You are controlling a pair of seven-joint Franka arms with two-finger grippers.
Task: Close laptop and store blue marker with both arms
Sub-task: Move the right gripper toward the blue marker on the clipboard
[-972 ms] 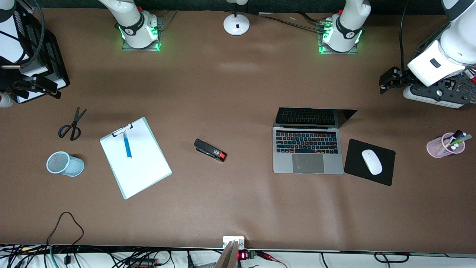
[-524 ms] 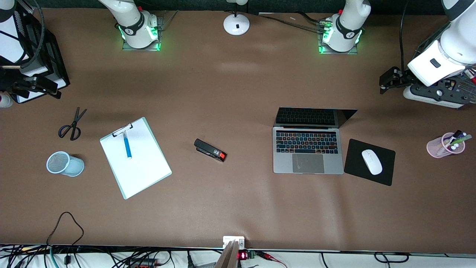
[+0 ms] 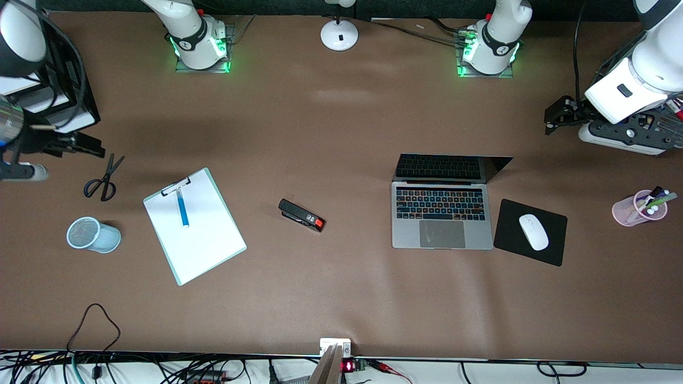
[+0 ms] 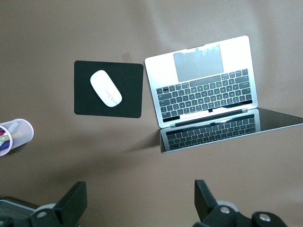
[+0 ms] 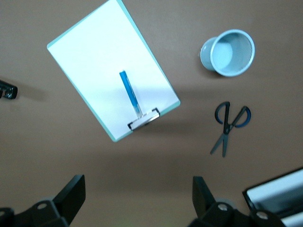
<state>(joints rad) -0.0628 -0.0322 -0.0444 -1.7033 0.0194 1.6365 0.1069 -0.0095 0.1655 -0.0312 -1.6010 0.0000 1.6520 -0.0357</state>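
Observation:
The laptop (image 3: 442, 234) stands open on the brown table, keys lit, screen upright; it also shows in the left wrist view (image 4: 208, 80). The blue marker (image 3: 183, 209) lies on the white clipboard (image 3: 203, 240) under its clip, and shows in the right wrist view (image 5: 130, 93). My left gripper (image 3: 555, 116) hangs open and empty over bare table toward the left arm's end; it is also in its wrist view (image 4: 140, 203). My right gripper (image 3: 80, 145) hangs open and empty over the table beside the scissors; it is also in its wrist view (image 5: 138, 198).
Scissors (image 3: 102, 181) and a pale blue mesh cup (image 3: 92, 234) standing upright are by the clipboard. A black stapler (image 3: 301, 215) lies mid-table. A white mouse (image 3: 533, 231) sits on a black pad (image 3: 512, 250) beside the laptop. A pink pen cup (image 3: 637, 209) stands at the left arm's end.
My right arm has moved, and its gripper has shifted toward the scissors. The left arm, laptop and marker have not moved.

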